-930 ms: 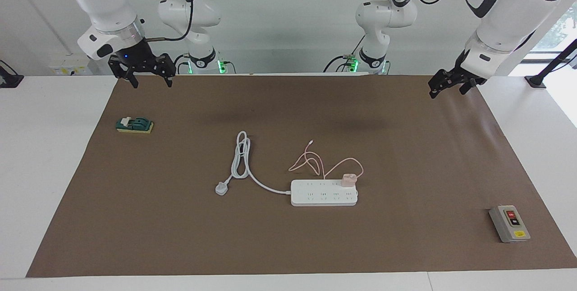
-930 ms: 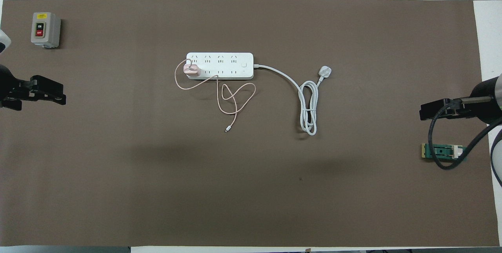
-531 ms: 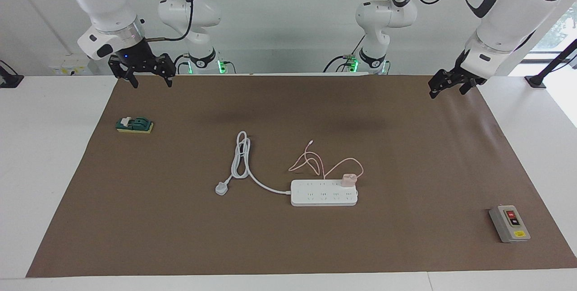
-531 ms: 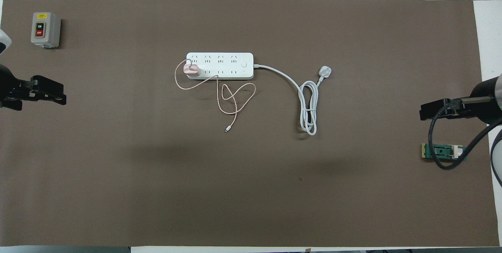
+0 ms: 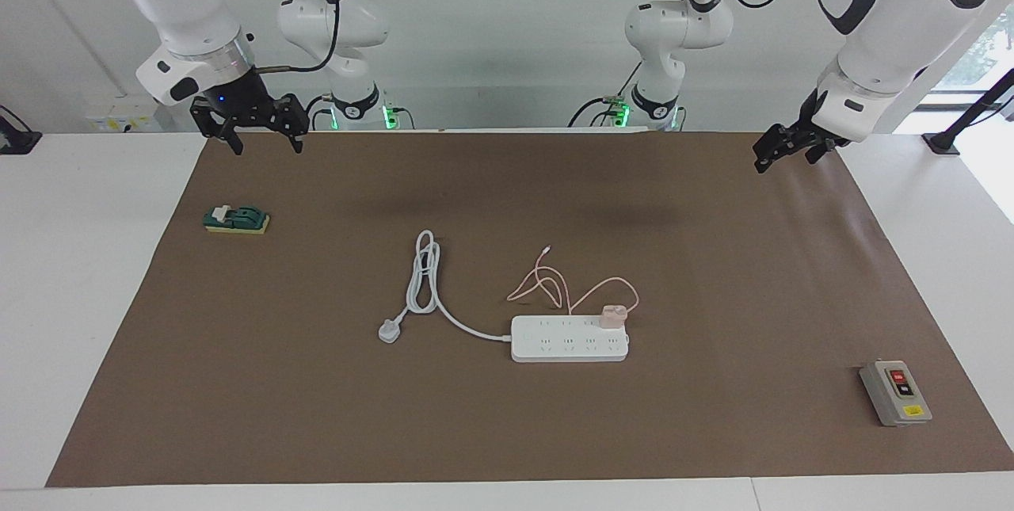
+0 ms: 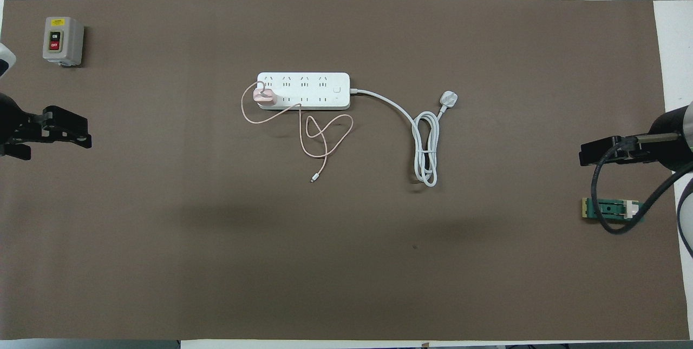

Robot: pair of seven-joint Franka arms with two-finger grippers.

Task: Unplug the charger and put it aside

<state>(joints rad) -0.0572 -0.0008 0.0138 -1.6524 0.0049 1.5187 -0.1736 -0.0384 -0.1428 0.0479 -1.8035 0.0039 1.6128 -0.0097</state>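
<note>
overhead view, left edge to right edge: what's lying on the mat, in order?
Grey switch box → charger, plugged into the power strip → white plug → green switch.

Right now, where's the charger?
The charger is plugged into the power strip mid-mat, at the strip's end toward the left arm, in the row nearer the robots.

White table point(image 5: 95, 281) under my arms, mostly covered by a brown mat point(image 5: 713, 273). On the mat: a white power strip point(image 5: 569, 339) mid-table, its thick cord point(image 5: 428, 273) coiled toward my right arm's end; pink charger point(image 5: 611, 316) plugged in, thin cable point(image 5: 554, 283) looping nearer me. Grey switch box point(image 5: 895, 393) and green switch point(image 5: 236, 219) at opposite ends.
</note>
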